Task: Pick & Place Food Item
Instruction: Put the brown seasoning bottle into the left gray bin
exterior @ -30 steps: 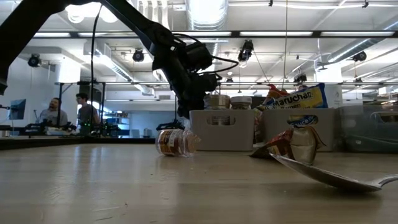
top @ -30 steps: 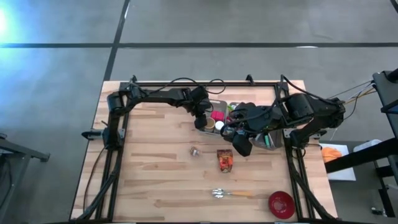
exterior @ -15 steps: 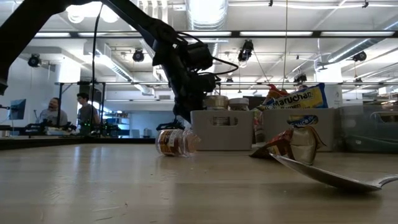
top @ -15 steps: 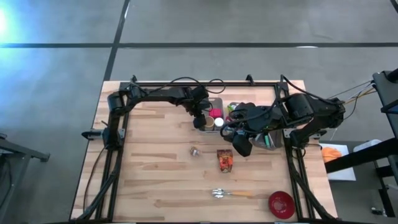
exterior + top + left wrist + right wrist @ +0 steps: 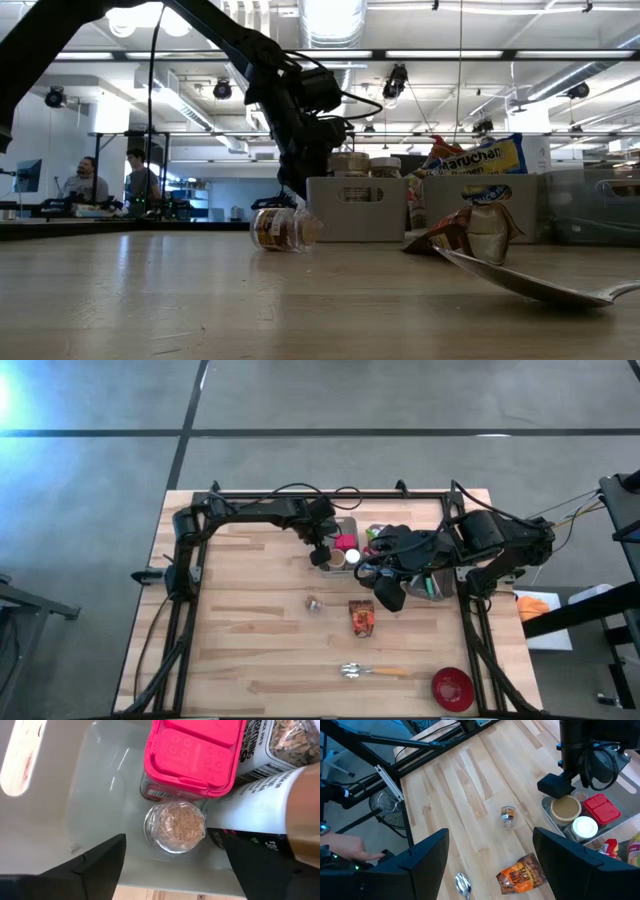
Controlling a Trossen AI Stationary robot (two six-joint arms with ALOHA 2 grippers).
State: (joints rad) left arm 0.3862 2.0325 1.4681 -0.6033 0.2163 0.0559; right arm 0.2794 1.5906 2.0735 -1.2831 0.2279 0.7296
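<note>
My left gripper (image 5: 175,870) (image 5: 323,552) is open over the near left corner of the grey bin (image 5: 348,525), pointing steeply down. A small glass jar of tan grains (image 5: 175,826) (image 5: 565,809) stands upright on the bin's floor between the fingers, with a gap on each side. Beside it in the bin are a pink-lidded container (image 5: 192,755) and a white bottle (image 5: 260,802). My right gripper (image 5: 490,865) (image 5: 390,595) hangs open, high over the table right of the bin, with nothing in it.
On the bare wood lie a small jar on its side (image 5: 313,603) (image 5: 283,228), an orange snack bag (image 5: 362,618), a spoon (image 5: 365,672) and a red bowl (image 5: 452,688) at the near right corner. More packets fill a separate bin to the right. People sit beyond the table (image 5: 110,180).
My left gripper has stayed over the bin's corner, tipped a little at the wrist, and its fingers now stand wider apart, off the jar of grains. The jar stands in the bin. My right arm has kept still.
</note>
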